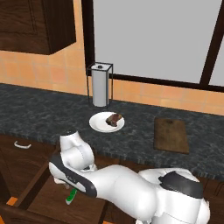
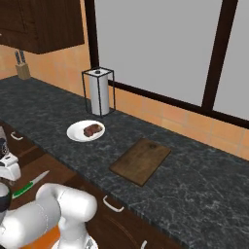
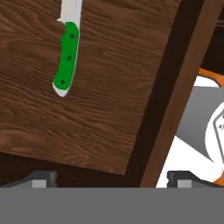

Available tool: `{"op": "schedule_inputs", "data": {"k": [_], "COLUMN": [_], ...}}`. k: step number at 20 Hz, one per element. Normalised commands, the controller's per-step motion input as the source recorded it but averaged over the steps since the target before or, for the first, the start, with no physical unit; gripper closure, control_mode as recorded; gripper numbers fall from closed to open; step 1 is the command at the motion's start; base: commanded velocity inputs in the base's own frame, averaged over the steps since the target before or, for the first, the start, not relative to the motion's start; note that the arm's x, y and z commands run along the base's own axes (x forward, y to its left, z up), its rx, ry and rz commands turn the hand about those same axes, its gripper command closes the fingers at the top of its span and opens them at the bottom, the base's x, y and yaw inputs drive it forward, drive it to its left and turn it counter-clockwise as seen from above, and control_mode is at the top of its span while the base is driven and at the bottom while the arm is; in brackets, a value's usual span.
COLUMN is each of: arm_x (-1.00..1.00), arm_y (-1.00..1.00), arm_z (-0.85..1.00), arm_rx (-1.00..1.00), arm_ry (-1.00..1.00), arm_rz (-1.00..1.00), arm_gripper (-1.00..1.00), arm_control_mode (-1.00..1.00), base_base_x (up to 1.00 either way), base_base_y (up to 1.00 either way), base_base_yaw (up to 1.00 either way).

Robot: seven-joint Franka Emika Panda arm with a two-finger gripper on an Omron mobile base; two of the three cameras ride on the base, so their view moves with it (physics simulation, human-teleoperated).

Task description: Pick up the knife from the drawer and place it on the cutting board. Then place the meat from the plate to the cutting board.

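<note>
The open drawer [image 1: 52, 199] holds the knife [image 3: 66, 54], which lies flat on the wooden floor with nothing else seen beside it; in the hand view its green handle sits up and to the left of the claw [image 3: 111, 178], well clear of both tips, with the pale blade running off the top edge. In the right base view the knife [image 2: 30, 184] lies just to the right of the claw [image 2: 8, 168], and in the left base view its handle [image 1: 71, 196] pokes out below the arm. The claw is spread wide, its two dark tips far apart, holding nothing and touching nothing; it hangs above the drawer floor near the drawer's side wall. On the dark stone table [image 1: 39, 116] above and beyond the claw, the white plate [image 1: 99, 125] carries the meat [image 1: 114, 119], just in front of the paper towel holder [image 1: 100, 84]. The cutting board [image 1: 171, 135] lies bare on the table, off to the right of the plate and apart from it. The arm folds forward and down from its base, elbow raised, with the hand dipped into the drawer opening.
</note>
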Motion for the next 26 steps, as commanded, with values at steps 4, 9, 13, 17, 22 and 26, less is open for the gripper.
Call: {"op": "schedule_inputs", "data": {"k": [4, 9, 13, 17, 22, 26], "arm_x": [0.69, 0.42, 0.42, 0.22, 0.20, 0.13], "arm_y": [-0.03, -0.02, 0.19, 0.30, 0.27, 0.11], "arm_z": [-0.17, -0.34, -0.13, -0.36, -0.36, -0.30], "arm_rx": [0.00, 0.00, 0.00, 0.00, 0.00, -0.01], "arm_ry": [0.14, 0.09, 0.01, 0.00, 0.00, 0.00], "arm_rz": [0.18, 0.21, 0.00, -0.06, -0.05, -0.03], "arm_gripper": [-1.00, -1.00, -1.00, -1.00, -1.00, -1.00], "arm_control_mode": [-1.00, -1.00, -1.00, -1.00, -1.00, -1.00], "base_base_x": [0.00, 0.00, 0.00, 0.00, 0.00, 0.00], "base_base_y": [0.00, 0.00, 0.00, 0.00, 0.00, 0.00], "base_base_yaw": [0.00, 0.00, 0.00, 0.00, 0.00, 0.00]}}
